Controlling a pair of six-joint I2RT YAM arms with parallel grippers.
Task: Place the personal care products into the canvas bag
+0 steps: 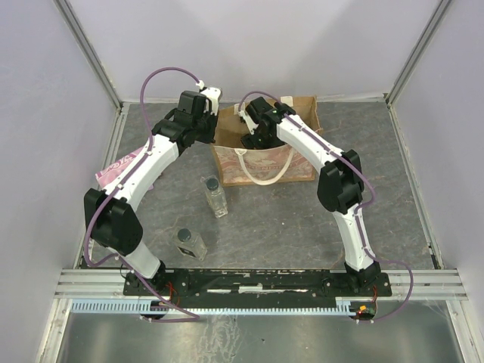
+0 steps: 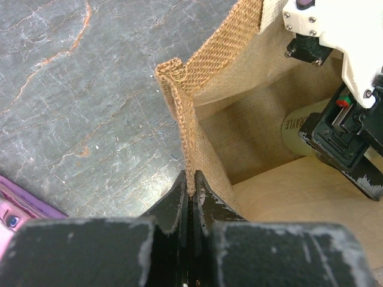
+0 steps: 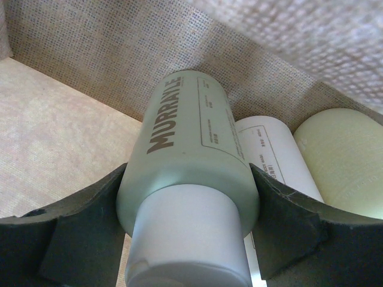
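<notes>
- My right pincer (image 3: 189, 179) is down inside the canvas bag (image 1: 301, 113), its two dark fingers (image 3: 84, 227) pinching a pale yellow bottle (image 3: 191, 125) across the shoulder.
- That bottle's long axis runs straight away from my wrist camera. The smooth cream-white cap is nearest me and the base points at the bag's woven inner wall. "MURRAYLE" is printed lengthwise along the round body.
- I cannot tell whether it rests on the bag's floor.
- Just to its right in the wrist view lie a second pale bottle (image 3: 269, 155), with a white label, and a third pale bottle (image 3: 344, 161), plain yellow. Both are roughly parallel to the held one and close against the bag's wall.
- My left pincer (image 2: 191, 182) is pressed together on the bag's left rim, with the coarse brown weave caught between the black fingertips.
- The bag stands at the far middle of the worktop (image 1: 302, 219), a grey, veined, stone-like surface. It is boxy, with cream rope handles draped over its patterned front.
- One clear bottle (image 1: 216, 198) with a black cap sits nearer the arm bases, apart from the bag. The other clear bottle (image 1: 191, 244) is closer to the bag. They both stand upright.
- A flat pink packet (image 1: 113, 170) shows beside my left arm.
</notes>
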